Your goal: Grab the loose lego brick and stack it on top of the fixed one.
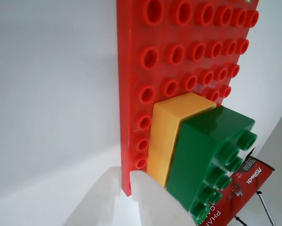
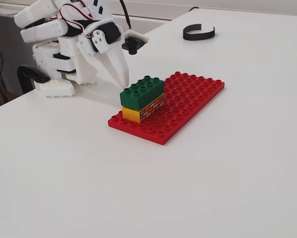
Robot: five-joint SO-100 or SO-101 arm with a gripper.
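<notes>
The loose lego brick point(image 2: 142, 91), dark green, sits stacked on the fixed one point(image 2: 144, 109), a yellow brick with brick-wall sides. Both stand at the near-left end of the red baseplate point(image 2: 188, 99). In the wrist view the green brick point(image 1: 211, 155) covers the yellow brick point(image 1: 166, 136) stud for stud. My gripper point(image 2: 124, 81) hangs just left of and behind the stack, apart from it. Its white fingers point(image 1: 152, 200) lie almost together, with nothing between them. The gripper point(image 1: 126, 178) shows at the bottom edge of the wrist view.
The white arm base point(image 2: 64, 54) stands at the far left of the white table. A black curved band point(image 2: 199, 33) lies at the back. A red box point(image 1: 246, 188) shows at the lower right of the wrist view.
</notes>
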